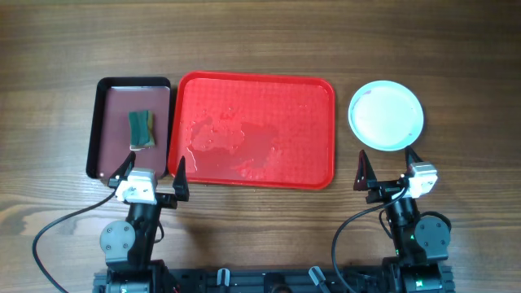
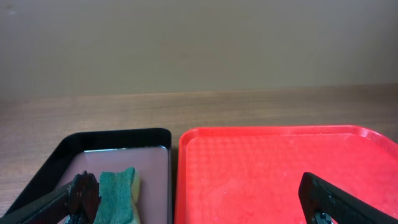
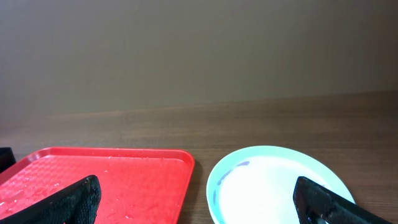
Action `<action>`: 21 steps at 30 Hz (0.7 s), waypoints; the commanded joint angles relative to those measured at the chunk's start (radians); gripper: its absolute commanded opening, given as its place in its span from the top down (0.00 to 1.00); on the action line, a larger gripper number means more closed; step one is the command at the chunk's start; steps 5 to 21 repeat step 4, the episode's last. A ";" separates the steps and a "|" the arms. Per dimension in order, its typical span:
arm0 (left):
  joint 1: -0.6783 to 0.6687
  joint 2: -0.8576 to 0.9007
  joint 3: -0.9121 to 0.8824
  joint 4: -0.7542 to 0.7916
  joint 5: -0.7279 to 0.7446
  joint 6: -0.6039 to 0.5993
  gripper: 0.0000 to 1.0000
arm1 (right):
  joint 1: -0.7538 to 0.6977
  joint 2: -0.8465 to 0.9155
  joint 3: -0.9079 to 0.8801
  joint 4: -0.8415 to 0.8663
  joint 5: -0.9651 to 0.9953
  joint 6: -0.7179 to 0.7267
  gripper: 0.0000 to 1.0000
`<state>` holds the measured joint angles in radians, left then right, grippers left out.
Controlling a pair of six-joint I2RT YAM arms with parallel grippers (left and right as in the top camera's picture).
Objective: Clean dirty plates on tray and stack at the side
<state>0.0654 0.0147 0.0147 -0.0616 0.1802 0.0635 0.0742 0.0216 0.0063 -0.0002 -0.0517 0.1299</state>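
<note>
The red tray (image 1: 309, 98) is bare but wet; the plates (image 1: 387, 115) rest piled on the desk (image 1: 260, 32) just right of it; left pincer (image 1: 152, 171) and right pincer (image 1: 388, 163) gape empty; task looks done

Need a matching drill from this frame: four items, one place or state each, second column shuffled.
Column 1
1. red tray
2. sponge
3. pale plate
4. left gripper

Column 2
A. on the table, right of the red tray
B. wet with droplets, nothing on it
C. jaws open, holding nothing
D. lying in the dark tray

Pairs: 1-B, 2-D, 3-A, 4-C
</note>
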 commanded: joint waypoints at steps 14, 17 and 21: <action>-0.002 -0.009 -0.009 0.003 0.008 0.008 0.00 | 0.005 -0.005 -0.001 0.002 -0.013 0.008 0.00; -0.002 -0.009 -0.009 0.003 0.008 0.008 0.00 | 0.005 -0.005 -0.001 0.002 -0.013 0.008 0.00; -0.002 -0.009 -0.009 0.003 0.008 0.008 0.00 | 0.005 -0.005 -0.001 0.002 -0.013 0.008 0.00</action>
